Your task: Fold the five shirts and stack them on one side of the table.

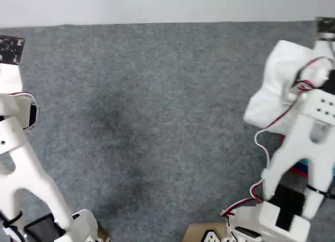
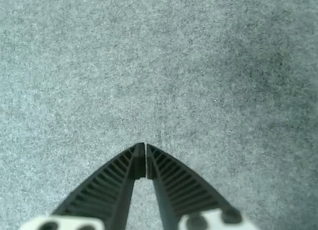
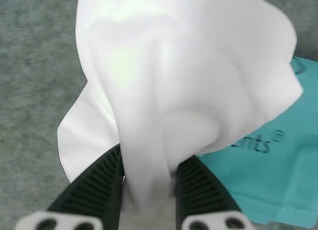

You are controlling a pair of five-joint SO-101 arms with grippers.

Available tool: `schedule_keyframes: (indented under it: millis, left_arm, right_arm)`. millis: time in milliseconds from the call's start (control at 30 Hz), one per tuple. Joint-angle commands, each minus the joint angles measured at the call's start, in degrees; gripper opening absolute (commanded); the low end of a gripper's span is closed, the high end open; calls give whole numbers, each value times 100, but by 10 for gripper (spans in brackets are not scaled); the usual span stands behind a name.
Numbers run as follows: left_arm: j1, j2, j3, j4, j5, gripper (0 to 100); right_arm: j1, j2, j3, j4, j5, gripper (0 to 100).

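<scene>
In the high view, the white shirt (image 1: 275, 90) is hanging bunched at the upper right of the frame above the grey table (image 1: 157, 122), with the right arm (image 1: 309, 142) holding it up along the right edge; the left arm (image 1: 23, 158) is standing at the left edge, well apart from the cloth. In the left wrist view, the left gripper (image 2: 145, 160) is hovering over the table, jaws pressed together, holding nothing. In the right wrist view, the right gripper (image 3: 149, 165) is clamping a fold of the white shirt, and a teal shirt (image 3: 268, 185) is lying flat, partly under the white one
</scene>
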Motion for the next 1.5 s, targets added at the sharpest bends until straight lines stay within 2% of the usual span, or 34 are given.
schedule_keyframes:
  millis: [0, 333, 500, 633, 933, 1200, 1467]
  left_arm:
    - [-35, -123, -22, 97, -44, 6]
    - [-18, -123, -22, 97, -44, 6]
    - [-18, -123, -22, 97, -44, 6]
    - [-26, -123, -22, 97, -35, 6]
    - [-35, -149, -22, 97, -26, 6]
    - [-35, -167, -13, 97, -18, 6]
    - [-35, -176, 303, 97, -18, 6]
  right_arm:
    - [462, -382, -211, -22, 325, 10]
    - [1130, -374, -185, -75, 835, 10]
    - [1516, -365, 123, -725, 897, 10]
    - [1719, -365, 527, -1095, 1345, 10]
    - [2009, -365, 1424, -1842, 1415, 12]
    - [2387, -365, 1793, -2475, 1934, 17]
    - [2818, -374, 1793, -2510, 1934, 191]
